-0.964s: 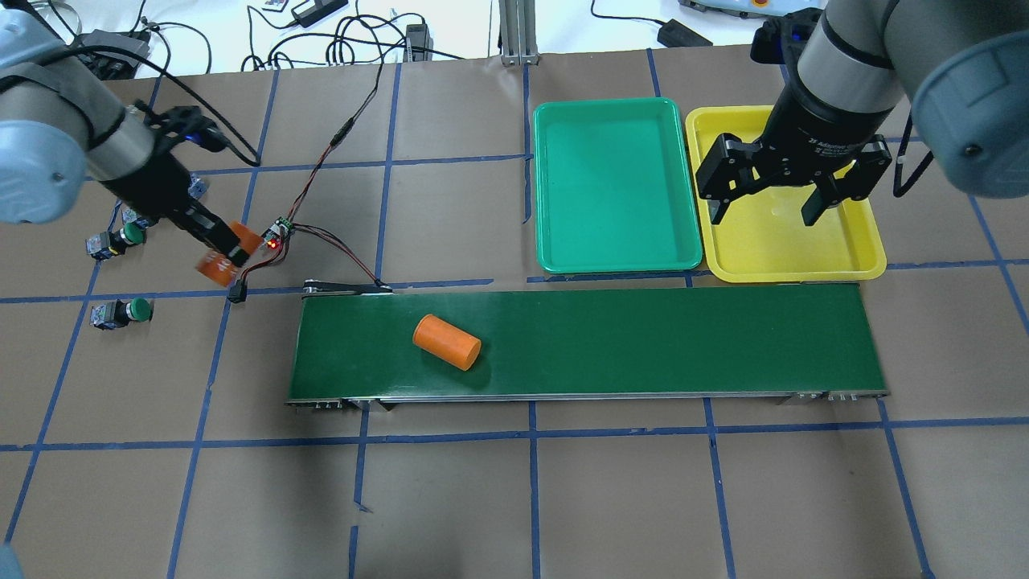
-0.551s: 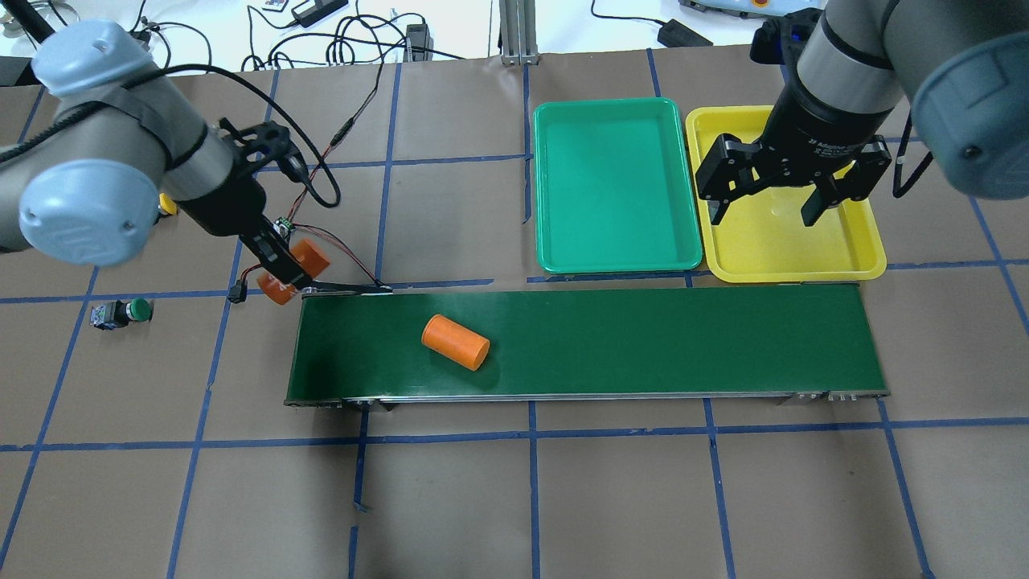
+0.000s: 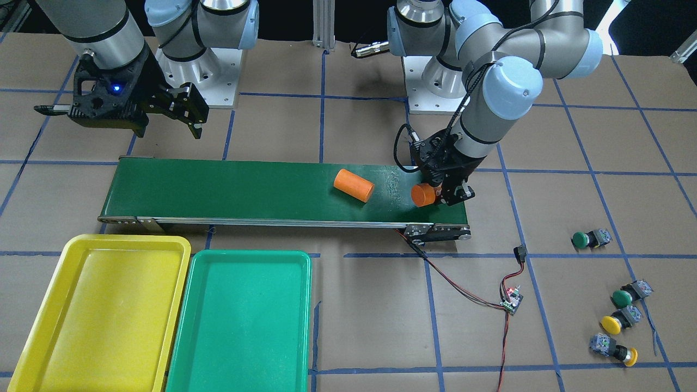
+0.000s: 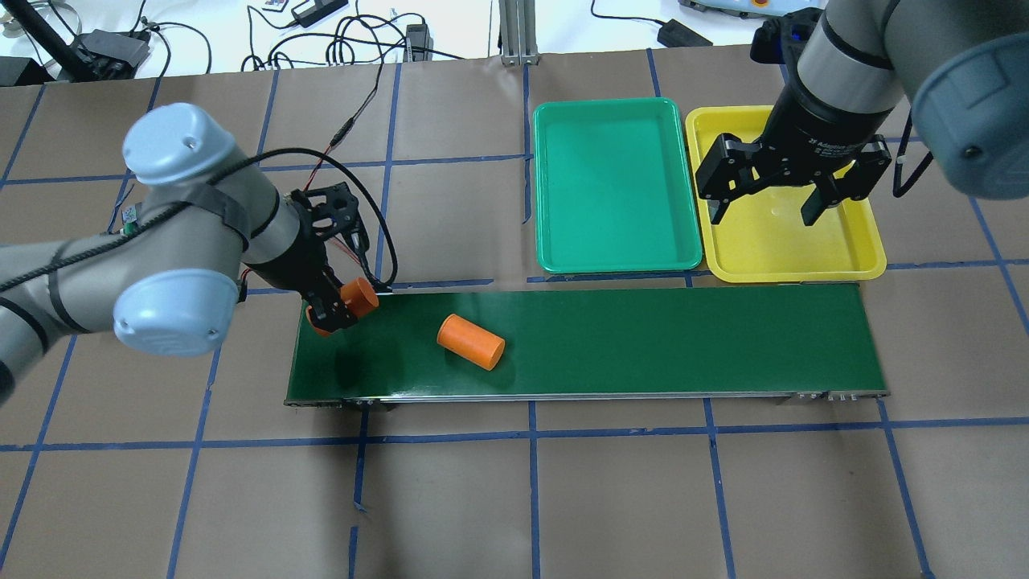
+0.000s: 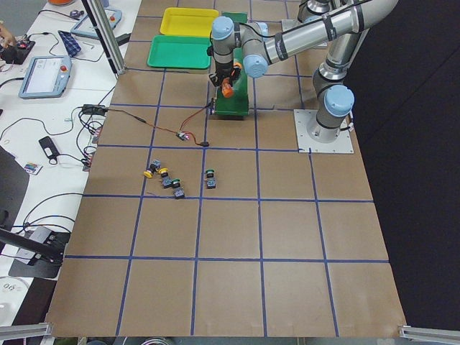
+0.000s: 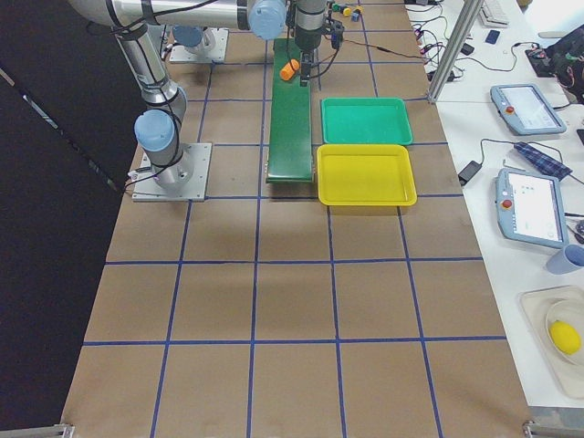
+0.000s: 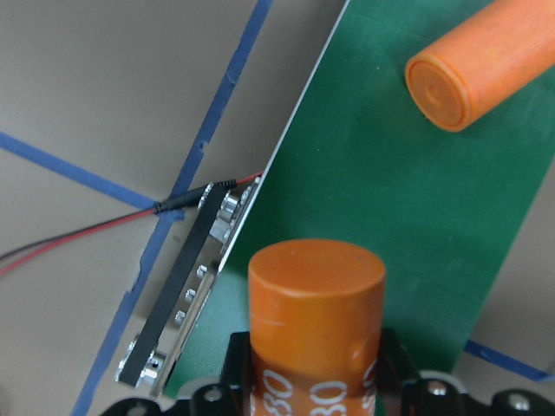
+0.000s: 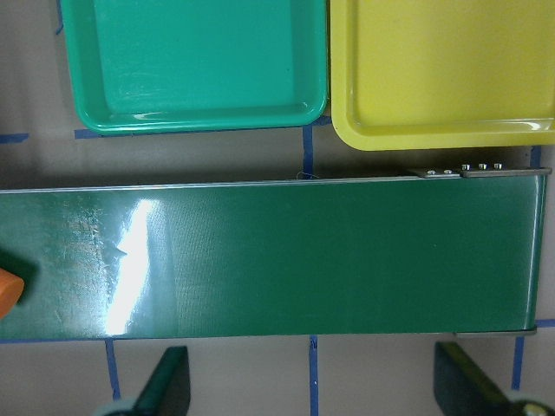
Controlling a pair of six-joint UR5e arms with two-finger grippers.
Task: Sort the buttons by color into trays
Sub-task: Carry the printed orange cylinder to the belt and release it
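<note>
Left two-finger gripper point(image 4: 334, 312) clenched on an orange plastic cylinder point(image 4: 360, 296) over one end of the dark-green conveyor belt point(image 4: 643, 338), right gripper point(image 4: 764, 211) spread wide high above the belt, shallow yellow plastic tray point(image 4: 772, 249), green plastic tray point(image 4: 615, 185) beside it, four green- and yellow-capped push-buttons point(image 3: 621, 320) on the brown table point(image 3: 381, 326), well apart from both trays

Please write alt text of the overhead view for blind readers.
The left gripper holds an orange cylinder over the belt, at its left end; a second cylinder lies on it. The open right gripper hangs high over the belt; the yellow tray is beside the green tray.
</note>
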